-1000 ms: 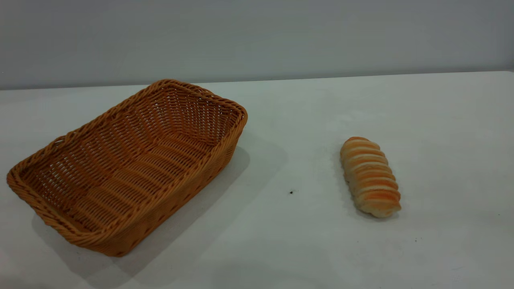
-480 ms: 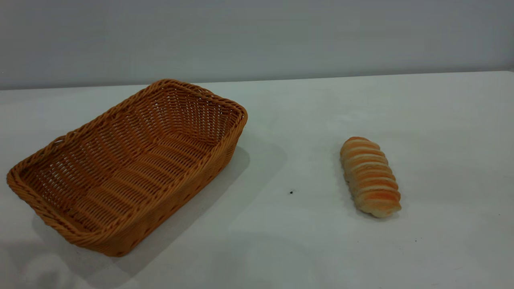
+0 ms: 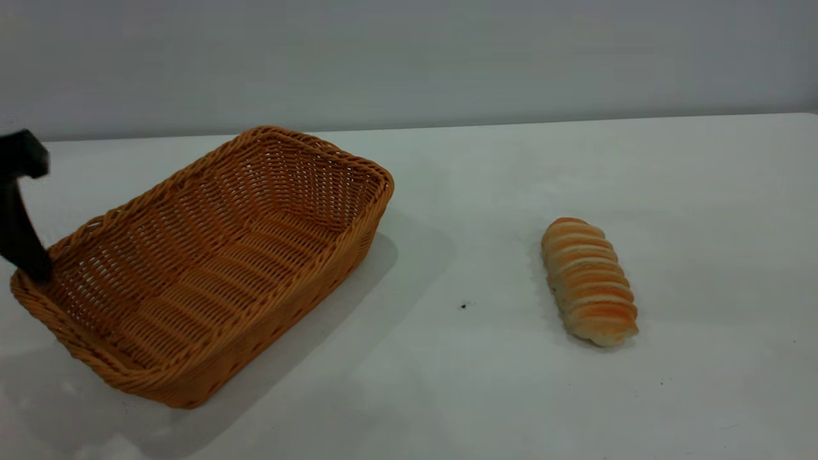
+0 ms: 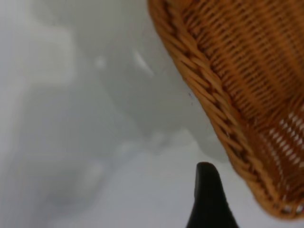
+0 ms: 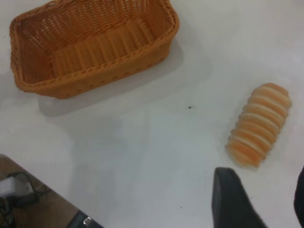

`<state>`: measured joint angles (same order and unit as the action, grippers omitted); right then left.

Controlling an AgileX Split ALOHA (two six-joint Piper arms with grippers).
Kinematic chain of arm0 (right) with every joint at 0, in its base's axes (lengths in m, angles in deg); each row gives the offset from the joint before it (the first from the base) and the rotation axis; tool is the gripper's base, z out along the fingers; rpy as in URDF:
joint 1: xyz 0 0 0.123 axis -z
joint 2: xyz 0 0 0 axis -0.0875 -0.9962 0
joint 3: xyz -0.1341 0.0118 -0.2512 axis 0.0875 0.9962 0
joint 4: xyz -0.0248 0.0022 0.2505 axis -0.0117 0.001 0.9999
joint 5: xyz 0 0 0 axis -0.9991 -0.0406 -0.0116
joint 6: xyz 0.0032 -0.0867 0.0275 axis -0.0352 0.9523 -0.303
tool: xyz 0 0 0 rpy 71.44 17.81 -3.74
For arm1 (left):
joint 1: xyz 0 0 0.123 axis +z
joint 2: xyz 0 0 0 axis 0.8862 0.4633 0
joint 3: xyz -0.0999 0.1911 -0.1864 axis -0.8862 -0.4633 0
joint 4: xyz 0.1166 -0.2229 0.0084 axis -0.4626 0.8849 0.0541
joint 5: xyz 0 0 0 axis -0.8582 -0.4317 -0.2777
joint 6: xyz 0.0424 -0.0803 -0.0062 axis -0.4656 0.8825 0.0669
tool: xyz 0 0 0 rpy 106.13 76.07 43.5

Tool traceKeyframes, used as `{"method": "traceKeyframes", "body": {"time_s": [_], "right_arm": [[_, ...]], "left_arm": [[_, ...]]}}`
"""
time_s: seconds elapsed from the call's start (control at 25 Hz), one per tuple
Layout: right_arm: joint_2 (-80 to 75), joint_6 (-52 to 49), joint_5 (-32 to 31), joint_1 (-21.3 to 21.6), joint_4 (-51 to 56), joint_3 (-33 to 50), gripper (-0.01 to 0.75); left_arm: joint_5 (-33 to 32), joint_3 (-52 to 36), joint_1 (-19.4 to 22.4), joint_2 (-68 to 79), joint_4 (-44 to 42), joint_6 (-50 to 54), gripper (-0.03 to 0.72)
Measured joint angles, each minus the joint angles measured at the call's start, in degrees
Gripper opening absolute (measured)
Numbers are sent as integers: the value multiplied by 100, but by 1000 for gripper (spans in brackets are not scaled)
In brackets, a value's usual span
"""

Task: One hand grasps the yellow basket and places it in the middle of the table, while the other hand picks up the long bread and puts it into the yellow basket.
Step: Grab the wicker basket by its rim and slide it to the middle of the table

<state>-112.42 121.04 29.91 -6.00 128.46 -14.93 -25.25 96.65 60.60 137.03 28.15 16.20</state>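
A plain grey wall stands behind the broad white worktop (image 3: pixel 486 396), which carries a few tiny dark specks.

At the far left of the exterior view, the left gripper (image 3: pixel 22 211) shows only as a slim black finger whose tip sits at the braided rim of the large, shallow, orange-tan wicker basket (image 3: pixel 211 268), at its left corner. Whether that tip touches the rim, or lies inside or outside it, I cannot tell. The gripper's other finger is cut off by the edge of the view, and the left wrist view shows one dark fingertip beside the rim, but the fingers are apart.

The basket rests flat on the left part of the worktop, not in the middle, and it holds nothing. By my judgement it is not yet grasped, so both halves of the task remain.

Well apart to the right lies the small oblong bread roll (image 3: pixel 589 282), pale cream with orange-brown ridges, untouched. The right gripper (image 5: pixel 259 202) hangs above, near the roll; its two dark fingers stand apart with nothing between them, though both are cut off by the edge of its wrist view.
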Motion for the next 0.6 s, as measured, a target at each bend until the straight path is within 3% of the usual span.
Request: {"method": "traceKeyframes", "body": {"time_s": [0.6], "right_arm": [[0,0,0,0,-23,0,370]], "left_arm": [[1135,47,0,1478,472,944,530]]}}
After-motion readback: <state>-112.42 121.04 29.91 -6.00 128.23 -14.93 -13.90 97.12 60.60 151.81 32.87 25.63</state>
